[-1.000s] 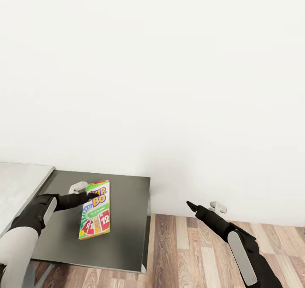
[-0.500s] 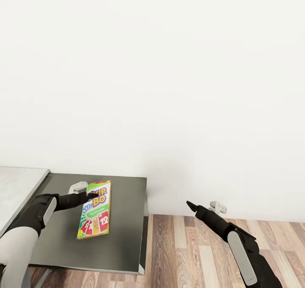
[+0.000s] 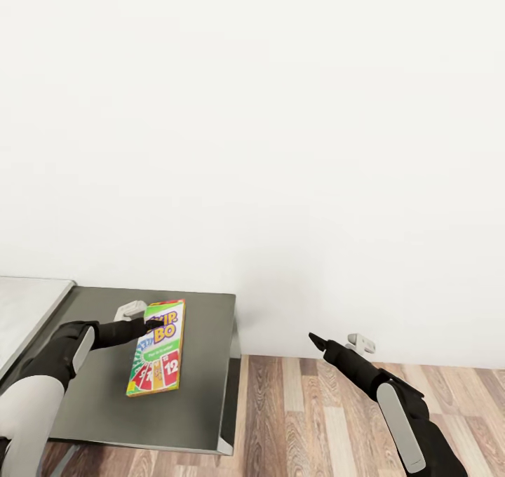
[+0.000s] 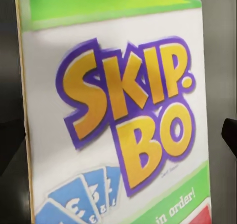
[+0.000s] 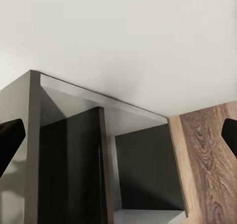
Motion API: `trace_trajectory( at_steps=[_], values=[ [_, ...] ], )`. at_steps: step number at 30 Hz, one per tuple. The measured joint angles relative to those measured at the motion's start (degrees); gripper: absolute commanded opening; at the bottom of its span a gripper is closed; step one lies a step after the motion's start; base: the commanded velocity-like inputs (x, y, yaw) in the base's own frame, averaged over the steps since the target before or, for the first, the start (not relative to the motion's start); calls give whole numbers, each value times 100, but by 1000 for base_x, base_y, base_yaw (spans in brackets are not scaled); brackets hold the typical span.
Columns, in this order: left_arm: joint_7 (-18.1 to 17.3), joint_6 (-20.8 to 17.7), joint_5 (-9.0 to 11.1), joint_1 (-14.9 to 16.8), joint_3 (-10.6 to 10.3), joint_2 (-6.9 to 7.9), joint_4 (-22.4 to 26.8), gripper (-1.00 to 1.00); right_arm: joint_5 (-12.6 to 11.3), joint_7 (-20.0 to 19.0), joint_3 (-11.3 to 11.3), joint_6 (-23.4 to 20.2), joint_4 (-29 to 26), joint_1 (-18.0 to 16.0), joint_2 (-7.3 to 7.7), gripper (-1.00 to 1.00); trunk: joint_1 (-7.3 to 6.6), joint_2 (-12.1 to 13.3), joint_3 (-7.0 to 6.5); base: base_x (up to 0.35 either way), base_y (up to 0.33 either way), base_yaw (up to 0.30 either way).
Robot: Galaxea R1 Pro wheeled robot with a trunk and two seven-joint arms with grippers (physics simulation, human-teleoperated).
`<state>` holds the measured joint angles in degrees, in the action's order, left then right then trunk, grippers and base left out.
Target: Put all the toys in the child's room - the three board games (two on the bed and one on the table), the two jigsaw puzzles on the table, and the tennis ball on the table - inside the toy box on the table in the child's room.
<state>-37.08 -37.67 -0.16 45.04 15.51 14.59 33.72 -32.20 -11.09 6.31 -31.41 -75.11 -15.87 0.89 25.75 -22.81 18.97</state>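
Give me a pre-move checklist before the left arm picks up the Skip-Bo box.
1. Skip-Bo box lies flat on the dark grey table section: ok.
2. Left tool is at the box's far end: ok.
3. Left tool open enough to straddle the box: cannot tell.
4. Right tool hangs over the wood floor, away from the box: ok.
5. Toy box located for the drop: not ok.

The left wrist view's edges crop the Skip-Bo box (image 4: 118, 115).

Both arms forward, right gripper (image 3: 313, 339) open
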Motion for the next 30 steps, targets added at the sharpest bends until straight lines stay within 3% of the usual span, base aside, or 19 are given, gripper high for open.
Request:
trace_trajectory(
  at_steps=[7, 12, 15, 25, 30],
  values=[
    [-430, 3, -4, 0, -42, -6, 1, 100, 0, -6, 0, -1, 0, 0, 0, 100, 0, 0, 0, 0, -5, 0],
    [-708, 5, -3, 0, -530, 3, 3, 100, 1, -7, 0, -3, 0, 0, 0, 100, 0, 0, 0, 0, 0, 0],
    [-739, 6, 0, 0, -660, 0, 1, 100, 1, -8, 0, -4, 0, 0, 0, 100, 0, 0, 0, 0, 0, 0],
    [-767, 7, 13, 1, -724, -7, 1, 100, -1, -6, 0, -1, 2, 0, 0, 100, 0, 0, 0, 0, 0, 0],
    [-964, 9, 7, 1, -728, -14, 1, 100, -2, 0, -2, 2, 5, -1, 0, 100, 0, 0, 0, 0, 0, 0]
  ],
)
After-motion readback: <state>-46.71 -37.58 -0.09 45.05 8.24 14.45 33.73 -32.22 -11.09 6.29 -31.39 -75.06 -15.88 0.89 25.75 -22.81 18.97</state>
